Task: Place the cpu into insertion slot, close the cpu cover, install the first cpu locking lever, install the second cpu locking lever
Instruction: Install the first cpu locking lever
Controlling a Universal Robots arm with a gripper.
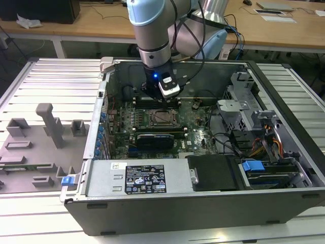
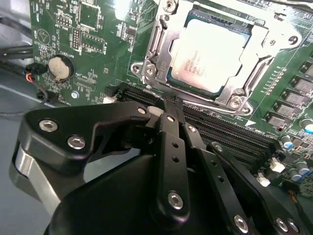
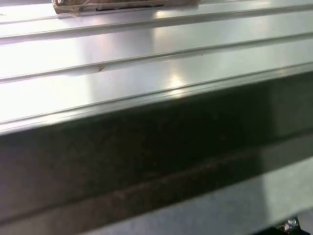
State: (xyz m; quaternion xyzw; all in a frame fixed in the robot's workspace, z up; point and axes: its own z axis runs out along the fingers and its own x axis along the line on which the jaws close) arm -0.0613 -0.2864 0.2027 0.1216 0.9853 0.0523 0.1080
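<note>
The cpu (image 2: 210, 51), a pale silver square chip, lies flat in the insertion slot (image 2: 168, 6) on the green motherboard. The cpu cover (image 2: 234, 100), a silver metal frame, lies down over the chip's edges. Thin metal lever rods (image 2: 152, 41) run along the sides of the frame. My gripper (image 2: 166, 106) has black fingers drawn together with nothing between them. It hovers just beside the socket, over the long black slots. In the exterior view the gripper (image 1: 161, 99) hangs inside the open computer case, right beside the socket (image 1: 163, 118).
Long black memory slots (image 2: 230, 139) and a coin battery (image 2: 59, 68) flank the socket. The case holds a power supply (image 1: 137, 178), a black card (image 1: 155, 138), a drive cage (image 1: 238, 109) and cables. Grey fixtures (image 1: 51, 124) stand at the exterior view's left. Ribbed metal (image 3: 146, 73) is in the first wrist view.
</note>
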